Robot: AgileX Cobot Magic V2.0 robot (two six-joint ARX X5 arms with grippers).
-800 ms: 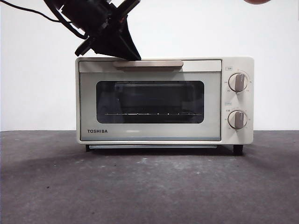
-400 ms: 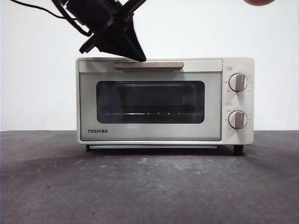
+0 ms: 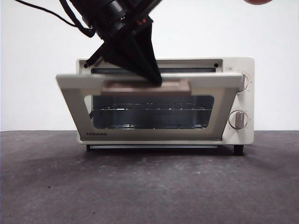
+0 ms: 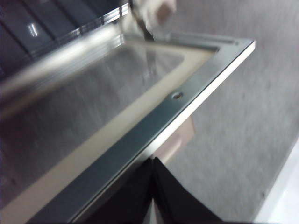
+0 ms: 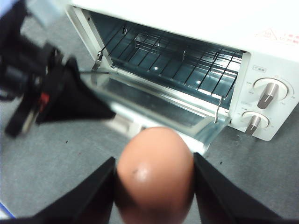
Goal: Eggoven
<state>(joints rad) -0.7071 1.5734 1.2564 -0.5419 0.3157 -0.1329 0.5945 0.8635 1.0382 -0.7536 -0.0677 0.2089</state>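
The cream TOSHIBA toaster oven [image 3: 236,100] stands mid-table with its glass door [image 3: 70,93] tipped about halfway open. My left gripper [image 3: 156,80] comes down from the upper left with its jaws pressed together. Its tip bears on the tan handle [image 3: 177,87]. The left wrist view shows the tip [image 4: 153,163] at the door's edge [image 4: 140,135], by the handle [image 4: 182,137]. My right gripper [image 5: 154,158] is shut on the reddish-brown egg [image 5: 154,172], held high in front of the oven [image 5: 187,18]. The egg shows at the top edge of the front view [image 3: 256,1].
A wire rack [image 5: 173,60] lies inside the oven cavity. Two knobs [image 5: 267,93] sit on the panel beside the door. The left arm [image 5: 70,98] reaches over the open door. The dark grey tabletop [image 3: 149,186] spreads in front of the oven.
The left gripper has moved right and down along the handle, and the oven door has swung from shut to about half open. The rack inside now shows.
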